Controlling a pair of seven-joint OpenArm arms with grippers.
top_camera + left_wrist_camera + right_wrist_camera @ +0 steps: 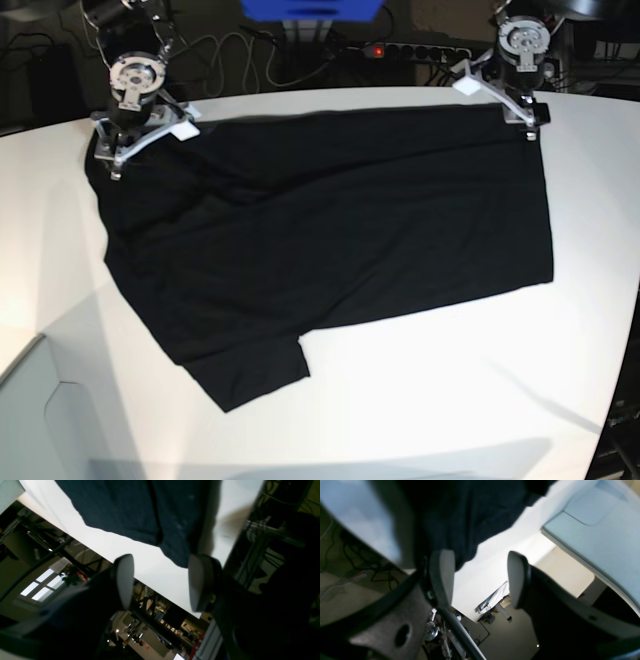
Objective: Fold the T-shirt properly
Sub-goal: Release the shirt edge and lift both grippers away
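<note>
The black T-shirt (330, 240) lies partly folded on the white table (450, 400), one sleeve pointing to the near left. My left gripper (497, 100) is open at the shirt's far right corner. In the left wrist view the left gripper (161, 582) holds nothing, and the shirt's corner (140, 512) ends just beyond its right pad (200, 582). My right gripper (145, 138) is open at the shirt's far left corner. In the right wrist view the right gripper (480, 577) is empty, with the shirt edge (470, 517) by its left pad (442, 575).
Cables and a power strip (410, 50) run behind the table's far edge. A blue box (310, 10) stands at the back. A pale grey panel (50, 420) sits at the near left corner. The table edge curves away at the right (620, 330).
</note>
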